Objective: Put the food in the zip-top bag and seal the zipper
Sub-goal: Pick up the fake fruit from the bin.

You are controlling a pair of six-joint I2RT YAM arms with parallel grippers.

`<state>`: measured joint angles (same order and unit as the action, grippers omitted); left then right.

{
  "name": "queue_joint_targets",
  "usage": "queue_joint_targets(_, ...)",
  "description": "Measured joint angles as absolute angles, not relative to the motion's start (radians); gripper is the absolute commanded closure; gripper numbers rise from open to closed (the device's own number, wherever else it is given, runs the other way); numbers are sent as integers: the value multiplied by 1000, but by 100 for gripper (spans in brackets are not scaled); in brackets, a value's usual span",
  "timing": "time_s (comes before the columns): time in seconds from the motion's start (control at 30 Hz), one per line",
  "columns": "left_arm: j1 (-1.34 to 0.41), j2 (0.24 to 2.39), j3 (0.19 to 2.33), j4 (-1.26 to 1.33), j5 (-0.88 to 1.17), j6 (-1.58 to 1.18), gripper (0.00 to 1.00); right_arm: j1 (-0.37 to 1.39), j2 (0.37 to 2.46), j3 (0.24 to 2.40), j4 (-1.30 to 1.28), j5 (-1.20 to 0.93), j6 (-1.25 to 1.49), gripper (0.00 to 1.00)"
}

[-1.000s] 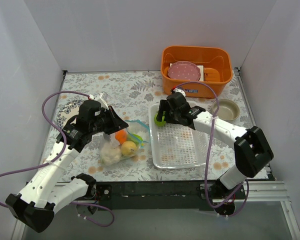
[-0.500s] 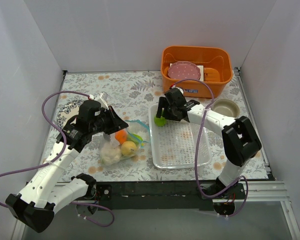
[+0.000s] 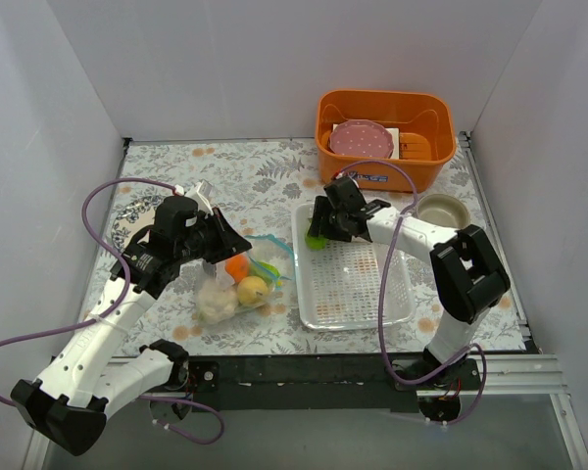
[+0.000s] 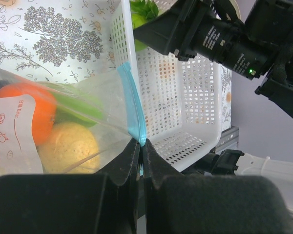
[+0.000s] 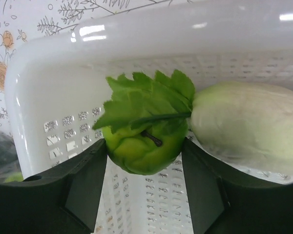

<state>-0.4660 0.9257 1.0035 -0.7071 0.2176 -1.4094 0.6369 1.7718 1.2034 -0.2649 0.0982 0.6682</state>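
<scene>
Beside the tray (image 3: 353, 305), the left gripper (image 4: 140, 146) pinches the zipper (image 4: 133, 109) to present the zip-top bag (image 4: 93, 100). Inside the tray, the right gripper (image 3: 318, 233) grips the green vegetable (image 5: 142, 148) for transfer.

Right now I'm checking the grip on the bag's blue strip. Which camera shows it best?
The left wrist view: the blue strip runs straight into the shut left claw. The top view shows only a thin sliver. The right wrist view shows none, just the right claw gripping a green vegetable.
</scene>
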Motion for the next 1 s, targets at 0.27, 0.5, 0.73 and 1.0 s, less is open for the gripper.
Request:
queue_joint_targets(0.27, -466, 926, 1003, -707, 218, -1409, 100, 641, 1610, 1028, -255, 76, 664, 49)
queue_joint_targets(0.5, -466, 928, 1003, -706, 218, -1409, 100, 659, 1469, 939, -288, 62, 627, 46)
queue_joint_targets(0.73, -466, 934, 1003, -701, 218, -1412, 100, 663, 1384, 849, -330, 67, 596, 42)
queue_joint_targets(1.0, -466, 939, 1003, -696, 218, -1427, 100, 664, 1375, 832, -353, 80, 567, 23)
